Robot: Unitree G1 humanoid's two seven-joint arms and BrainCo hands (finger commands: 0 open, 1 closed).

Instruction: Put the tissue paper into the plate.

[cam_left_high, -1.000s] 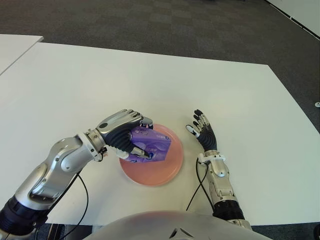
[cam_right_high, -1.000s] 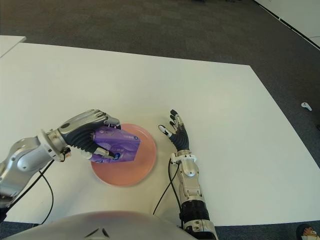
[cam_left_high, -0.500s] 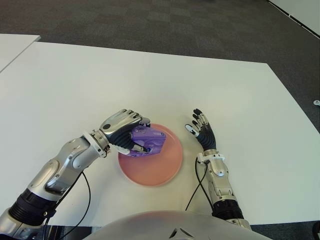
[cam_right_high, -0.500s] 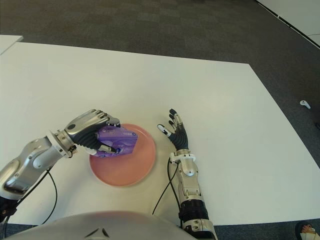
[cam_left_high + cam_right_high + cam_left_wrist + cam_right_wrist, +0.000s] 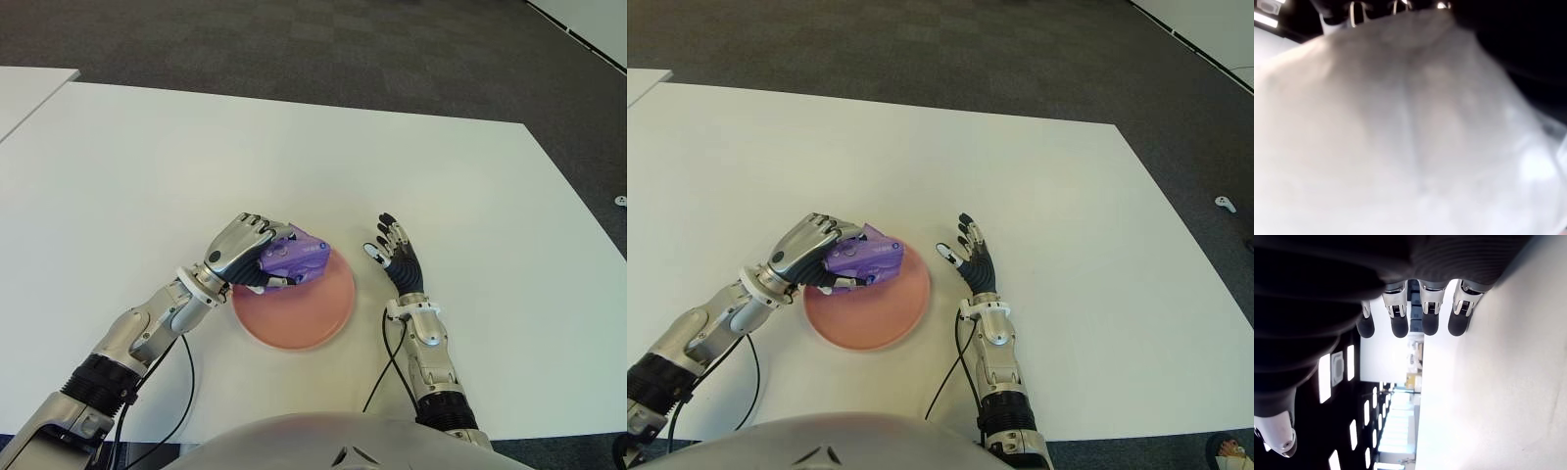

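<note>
A purple tissue pack is held in my left hand, whose fingers curl over it. The pack sits over the far left rim of the pink plate, which lies on the white table near my body. Whether the pack touches the plate I cannot tell. The left wrist view is filled by a pale blurred surface and shows fingertips only along its top edge. My right hand shows to the right of the plate with its fingers spread and nothing in them.
The white table stretches far and wide around the plate. A second white table edge shows at the far left. Dark carpet lies beyond. Black cables hang by both forearms near the table's front edge.
My left hand has moved forward toward the plate's far left rim, carrying the purple pack with it, and its forearm has dropped lower. The right hand has not moved.
</note>
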